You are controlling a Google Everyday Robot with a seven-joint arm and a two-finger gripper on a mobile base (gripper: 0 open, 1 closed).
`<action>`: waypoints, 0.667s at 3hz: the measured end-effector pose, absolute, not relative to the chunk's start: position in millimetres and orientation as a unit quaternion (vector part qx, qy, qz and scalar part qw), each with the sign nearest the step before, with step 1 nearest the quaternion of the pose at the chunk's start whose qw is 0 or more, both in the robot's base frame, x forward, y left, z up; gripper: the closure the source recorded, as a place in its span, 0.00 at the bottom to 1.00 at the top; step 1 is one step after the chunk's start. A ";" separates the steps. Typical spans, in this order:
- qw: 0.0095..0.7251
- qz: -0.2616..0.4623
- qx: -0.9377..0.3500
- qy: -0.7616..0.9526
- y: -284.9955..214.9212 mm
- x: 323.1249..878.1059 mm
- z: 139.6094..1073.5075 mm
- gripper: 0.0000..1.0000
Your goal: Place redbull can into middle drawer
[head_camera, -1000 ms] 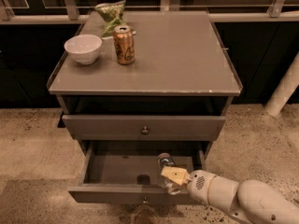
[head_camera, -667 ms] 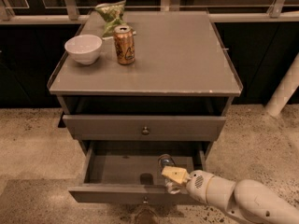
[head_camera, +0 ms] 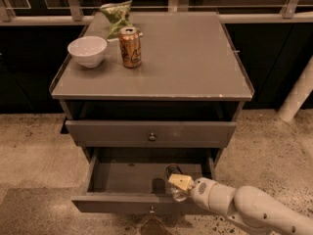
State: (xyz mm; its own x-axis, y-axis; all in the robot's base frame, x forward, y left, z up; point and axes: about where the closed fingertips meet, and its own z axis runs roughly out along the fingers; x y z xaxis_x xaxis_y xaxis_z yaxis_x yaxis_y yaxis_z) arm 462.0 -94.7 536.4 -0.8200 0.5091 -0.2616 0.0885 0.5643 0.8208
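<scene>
The middle drawer (head_camera: 122, 179) is pulled open and shows its flat grey floor. It has a front panel with a small knob (head_camera: 152, 209). The redbull can (head_camera: 173, 172) is slim with a shiny top. It is held in the air over the drawer at the right front. My gripper (head_camera: 180, 184) reaches in from the lower right over the front panel. It is shut on the can, and a beige finger (head_camera: 181, 181) covers the can's side. The can's base does not touch the drawer floor.
The drawer above (head_camera: 152, 136) is nearly closed. On the grey tabletop (head_camera: 195, 58) stand a white bowl (head_camera: 87, 51), a copper-orange can (head_camera: 130, 46) and a green chip bag (head_camera: 117, 13). A white post (head_camera: 298, 94) stands at the right. The floor is speckled.
The gripper and the can have sunk toward the drawer. Nothing else has moved.
</scene>
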 end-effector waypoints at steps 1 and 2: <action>0.240 0.407 0.176 0.864 -90.0 475.8 510.2 1.00; 0.239 0.405 0.172 0.866 -85.5 478.5 507.8 1.00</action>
State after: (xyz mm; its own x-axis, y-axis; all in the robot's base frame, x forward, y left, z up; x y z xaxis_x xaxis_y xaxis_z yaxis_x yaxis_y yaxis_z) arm 478.5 -85.5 507.8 -0.8261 0.4921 -0.2747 0.1048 0.6131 0.7830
